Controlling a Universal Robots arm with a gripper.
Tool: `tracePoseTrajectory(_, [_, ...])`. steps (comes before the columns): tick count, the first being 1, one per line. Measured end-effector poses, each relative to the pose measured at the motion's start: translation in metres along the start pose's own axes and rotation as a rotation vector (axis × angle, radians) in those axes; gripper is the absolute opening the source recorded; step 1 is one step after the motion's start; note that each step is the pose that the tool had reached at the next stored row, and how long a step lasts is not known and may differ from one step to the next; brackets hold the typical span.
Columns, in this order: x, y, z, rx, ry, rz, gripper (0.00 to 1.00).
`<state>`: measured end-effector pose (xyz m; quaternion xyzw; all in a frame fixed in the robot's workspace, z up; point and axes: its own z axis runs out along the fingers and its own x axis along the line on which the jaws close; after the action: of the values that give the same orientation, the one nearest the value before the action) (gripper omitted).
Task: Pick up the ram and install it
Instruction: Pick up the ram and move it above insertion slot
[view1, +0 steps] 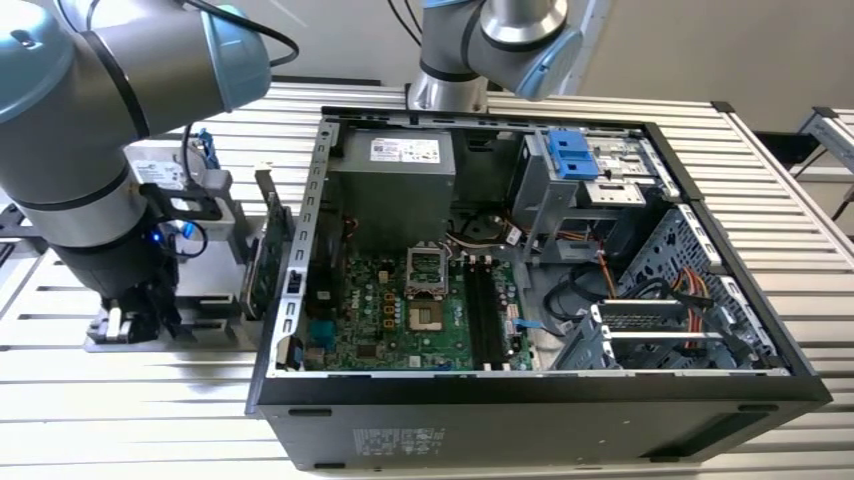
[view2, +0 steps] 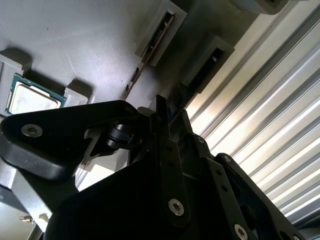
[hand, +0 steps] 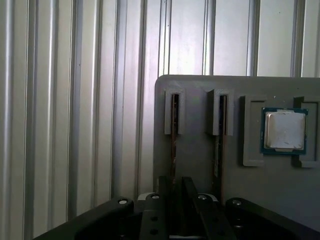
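Note:
The ram (hand: 173, 131) stands on edge in a slot of a grey parts tray (hand: 260, 190), the slot farthest from the processor. My gripper (hand: 174, 189) is low over the tray, right in line with this stick. In the second wrist view the same ram (view2: 200, 70) runs straight toward the gripper (view2: 172, 112). A second ram stick (hand: 218, 137) (view2: 150, 50) stands in the neighbouring slot. In the exterior view the gripper (view1: 134, 322) hangs down at the tray (view1: 214, 330), on that view's left beside the open computer case (view1: 534, 410).
A processor (hand: 284, 131) (view2: 31, 101) lies in a recess of the tray. A green expansion card (view1: 274, 255) and a hard drive in a grey holder (view1: 174, 175) stand between tray and case. Dark memory slots (view1: 487, 310) run along the motherboard. A second arm's base (view1: 447, 90) is behind the case.

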<state>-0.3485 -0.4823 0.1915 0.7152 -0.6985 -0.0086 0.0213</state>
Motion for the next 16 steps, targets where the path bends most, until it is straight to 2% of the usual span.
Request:
tracePoseTrajectory(8, [-0.0001, 0.0000, -0.0001, 0.0001, 0.0000, 0.000, 1.00])
tracePoseTrajectory(9, [-0.0001, 0.0000, 0.0000, 0.0001, 0.0000, 0.000, 0.00])
tracePoseTrajectory(16, [-0.0001, 0.0000, -0.0001, 0.0000, 0.0001, 0.000, 0.00])
